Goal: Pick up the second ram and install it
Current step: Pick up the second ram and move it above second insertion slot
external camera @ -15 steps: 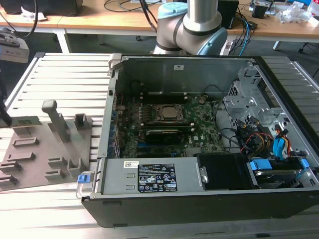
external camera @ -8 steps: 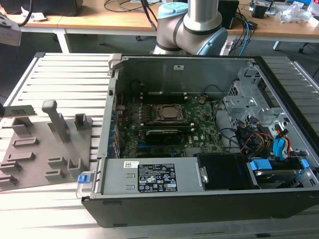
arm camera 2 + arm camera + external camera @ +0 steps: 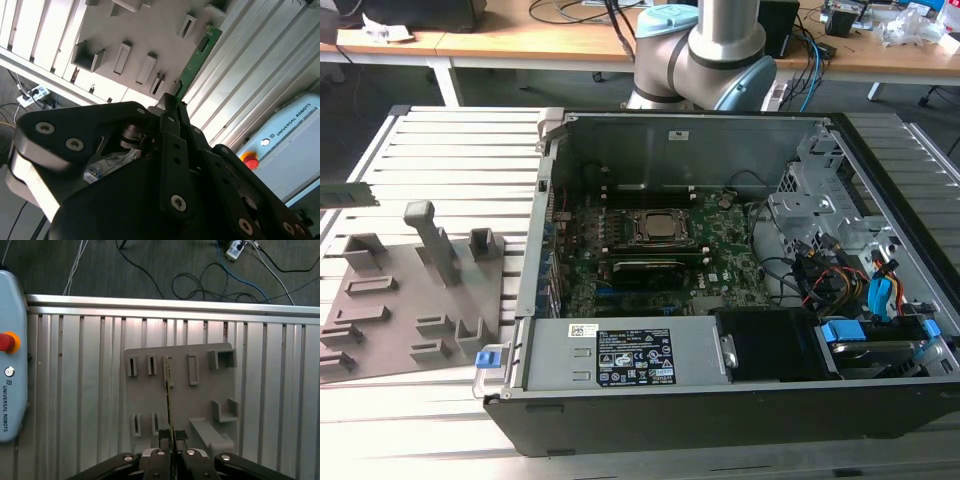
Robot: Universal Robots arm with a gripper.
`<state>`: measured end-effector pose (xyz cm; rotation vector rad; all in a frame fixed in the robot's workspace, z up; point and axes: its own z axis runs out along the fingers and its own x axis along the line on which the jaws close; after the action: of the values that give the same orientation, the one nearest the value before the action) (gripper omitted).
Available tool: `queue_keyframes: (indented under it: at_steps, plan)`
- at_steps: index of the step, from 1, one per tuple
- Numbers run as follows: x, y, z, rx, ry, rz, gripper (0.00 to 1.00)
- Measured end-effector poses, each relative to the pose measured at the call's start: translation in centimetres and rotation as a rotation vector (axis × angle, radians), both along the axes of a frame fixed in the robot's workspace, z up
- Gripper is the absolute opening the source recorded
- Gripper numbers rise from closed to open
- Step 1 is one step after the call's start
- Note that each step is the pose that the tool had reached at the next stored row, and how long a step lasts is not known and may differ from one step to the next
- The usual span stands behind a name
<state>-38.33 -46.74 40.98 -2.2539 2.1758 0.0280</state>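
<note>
The second ram (image 3: 198,60) is clamped in the gripper (image 3: 171,435) above the holder plate (image 3: 197,405). Its long edge is left free, likely for seating.

Pale blue pendant (image 3: 9,390) has the maker's lettering on it. Stickers (image 3: 633,367) on the PC's grey cover (image 3: 698,352) are too tiny to read.

The ram (image 3: 345,193), partly out of sight
The exterior view's left edge cuts it short; in both wrist views its held end is hidden between the fingers of the gripper (image 3: 171,435).
</note>
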Motion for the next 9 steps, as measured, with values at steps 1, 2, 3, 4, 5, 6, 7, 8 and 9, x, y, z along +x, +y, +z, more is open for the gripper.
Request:
queue_keyframes:
  at_steps: [1,2,3,4,5,6,7,8,9]
  plan:
    - [0.00,0.01,0.31,-0.0001,0.0001,0.000,0.14]
    - [0.00,0.02,0.76,-0.0001,0.0001,0.000,0.14]
    - [0.00,0.02,0.98,0.0000,0.0000,0.000,0.14]
    - [0.00,0.03,0.98,0.0001,-0.0001,0.000,0.14]
    - [0.00,0.03,0.99,0.0002,-0.0002,0.000,0.14]
    - [0.00,0.03,1.02,-0.0001,0.0001,0.000,0.14]
    - [0.02,0.03,1.03,-0.0001,0.0001,0.000,0.14]
    - [0.16,0.04,1.04,-0.0002,0.0003,0.000,0.14]
    - [0.36,0.03,1.03,-0.0001,0.0002,0.000,0.14]
